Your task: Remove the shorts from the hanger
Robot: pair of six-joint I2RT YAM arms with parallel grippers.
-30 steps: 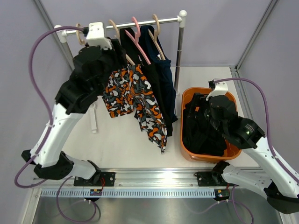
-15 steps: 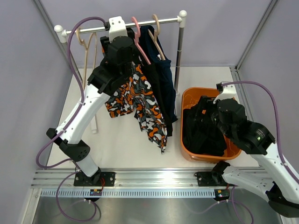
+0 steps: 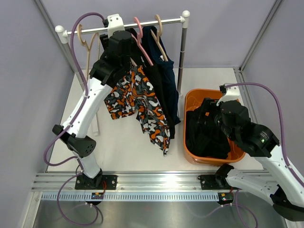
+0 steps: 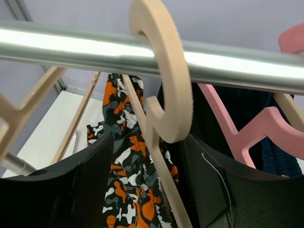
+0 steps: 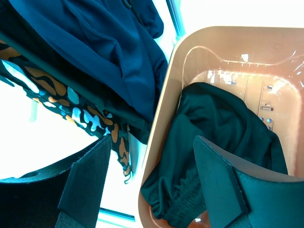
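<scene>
Patterned shorts (image 3: 137, 102) hang from a beige hanger (image 4: 166, 85) hooked over the rail (image 3: 156, 21). Behind them, black shorts (image 3: 161, 88) and navy shorts (image 3: 168, 71) hang from a pink hanger (image 3: 139, 32) and another beige hanger (image 3: 159, 29). My left gripper (image 4: 149, 185) is up at the rail, open, and the beige hanger's neck runs between its fingers (image 4: 90, 175) without touching them. Another pair of black shorts (image 5: 223, 128) lies in the orange basket (image 5: 161, 123). My right gripper (image 5: 152, 180) hovers open over the basket's left rim, holding nothing.
An empty beige hanger (image 3: 85, 42) hangs near the rail's left end. The rack's right post (image 3: 182, 52) stands just left of the basket's back left corner. Grey walls close in the table on the left, back and right.
My left arm has come down a little at the patterned shorts' hanger, and its jaws have widened a little. The right arm rose slightly, then stayed still.
</scene>
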